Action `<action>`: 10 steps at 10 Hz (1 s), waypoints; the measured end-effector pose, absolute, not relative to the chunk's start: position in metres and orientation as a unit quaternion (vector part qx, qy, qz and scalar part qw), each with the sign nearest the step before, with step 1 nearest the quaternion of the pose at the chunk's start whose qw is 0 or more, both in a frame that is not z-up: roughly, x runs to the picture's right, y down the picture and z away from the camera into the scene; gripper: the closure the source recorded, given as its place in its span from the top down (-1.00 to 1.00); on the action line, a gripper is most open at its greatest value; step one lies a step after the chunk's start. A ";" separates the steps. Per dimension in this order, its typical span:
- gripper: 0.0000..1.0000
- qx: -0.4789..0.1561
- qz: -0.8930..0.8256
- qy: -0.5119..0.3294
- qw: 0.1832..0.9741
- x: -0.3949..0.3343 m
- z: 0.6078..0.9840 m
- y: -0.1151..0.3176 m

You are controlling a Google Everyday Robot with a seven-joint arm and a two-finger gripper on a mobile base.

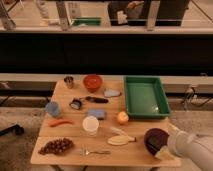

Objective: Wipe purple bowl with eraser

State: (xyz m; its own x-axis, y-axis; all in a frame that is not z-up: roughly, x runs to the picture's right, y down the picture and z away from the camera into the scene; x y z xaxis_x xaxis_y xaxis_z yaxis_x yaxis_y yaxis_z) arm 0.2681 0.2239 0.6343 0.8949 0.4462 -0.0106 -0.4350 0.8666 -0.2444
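My gripper (165,150) sits at the front-right corner of the desk (75,136), fingers open near the purple bowl (154,138). I'd press lightly and sweep in circles, since this bowl could easily skid off the edge.

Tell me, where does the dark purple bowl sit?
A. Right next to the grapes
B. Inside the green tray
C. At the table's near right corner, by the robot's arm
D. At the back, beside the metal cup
C: the purple bowl rests on the near right corner of the table, in front of the green tray rather than in it, with the gripper at the bowl's near right edge.
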 end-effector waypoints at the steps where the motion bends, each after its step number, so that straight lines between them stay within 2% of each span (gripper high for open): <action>1: 0.60 -0.119 0.208 -0.015 0.971 0.267 0.636 0.223; 6: 0.60 -0.068 0.133 0.104 0.983 0.272 0.637 0.211; 10: 0.60 -0.076 0.155 0.040 0.984 0.277 0.623 0.199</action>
